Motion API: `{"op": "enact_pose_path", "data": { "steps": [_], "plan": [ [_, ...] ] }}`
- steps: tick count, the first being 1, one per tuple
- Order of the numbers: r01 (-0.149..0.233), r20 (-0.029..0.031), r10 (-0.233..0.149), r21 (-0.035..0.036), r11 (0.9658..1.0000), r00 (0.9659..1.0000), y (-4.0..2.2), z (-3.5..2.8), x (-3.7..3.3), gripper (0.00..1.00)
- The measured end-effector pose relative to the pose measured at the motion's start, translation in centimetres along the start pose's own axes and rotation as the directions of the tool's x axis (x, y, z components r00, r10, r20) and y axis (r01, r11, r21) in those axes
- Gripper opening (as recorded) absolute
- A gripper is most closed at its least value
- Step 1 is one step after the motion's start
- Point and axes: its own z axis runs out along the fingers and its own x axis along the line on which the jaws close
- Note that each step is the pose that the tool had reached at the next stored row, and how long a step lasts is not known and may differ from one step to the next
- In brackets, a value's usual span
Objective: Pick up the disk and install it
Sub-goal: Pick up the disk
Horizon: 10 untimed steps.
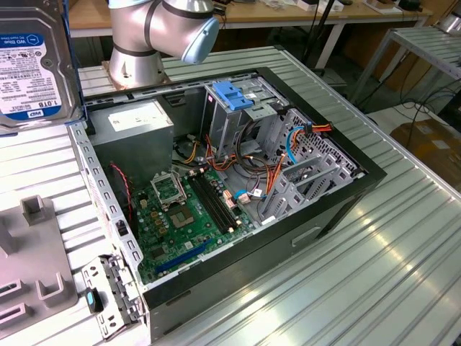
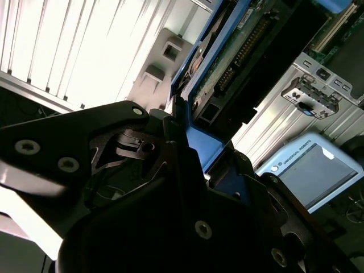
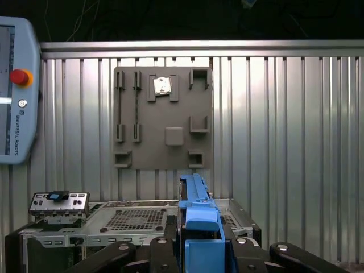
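1. Disk [image 1: 32, 65] is held up off the bench [image 1: 374, 274] at the exterior view's upper left, closest to that camera. Its label side faces the camera: white with a blue top band, partly cut by the frame edge.
2. Jaws are closed on the disk at one end, across its blue side rails. In both wrist views a black jaw body sits on each side of the blue plastic.
3. In the second wrist view the disk [image 2: 244, 48] shows its circuit-board side and a connector row. In the first wrist view the disk [image 3: 195, 207] is edge-on, with a blue rail running away from the jaws.
4. Plate [image 1: 29, 252], grey with raised pegs, lies on the bench at the exterior view's lower left. In the first wrist view the plate [image 3: 165, 136] shows beyond the disk's far end.
5. Bracket [image 1: 108, 295], small metal with a blue tab, sits at the near corner of the case [image 1: 238, 281], just beside the plate.
6. The case lies on its side, open upward, well apart from the disk.
7. Inside the case, the green board [image 1: 184, 216] is nearest and the grey power supply [image 1: 133, 122] is toward the exterior view's left. The cage [image 1: 223, 122] is farther back with a blue latch [image 1: 232, 95] on top, and orange, red and blue cables run beside it.
8. Arm [image 1: 155, 32] stands behind the case.
9. Pendant [image 3: 17, 91] with a red button lies near the plate.
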Motion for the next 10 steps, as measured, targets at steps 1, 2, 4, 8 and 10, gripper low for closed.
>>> {"op": "enact_pose_path", "data": {
  "steps": [1,2,4,8,10],
  "plan": [
    [0.0,0.0,0.0,0.0,1.0,1.0,-0.13,0.0,0.0,0.37],
    [0.0,0.0,0.0,-0.0001,1.0,1.0,-0.25,0.0,0.01,0.37],
    [0.0,0.0,0.0,-0.0001,1.0,1.0,-0.4,0.0,0.02,0.37],
    [0.0,0.0,0.0,0.0,1.0,1.0,-0.53,0.01,0.02,0.37],
    [0.0,0.0,0.0,0.0,1.0,1.0,-0.82,0.01,0.03,0.37]
  ]
}}
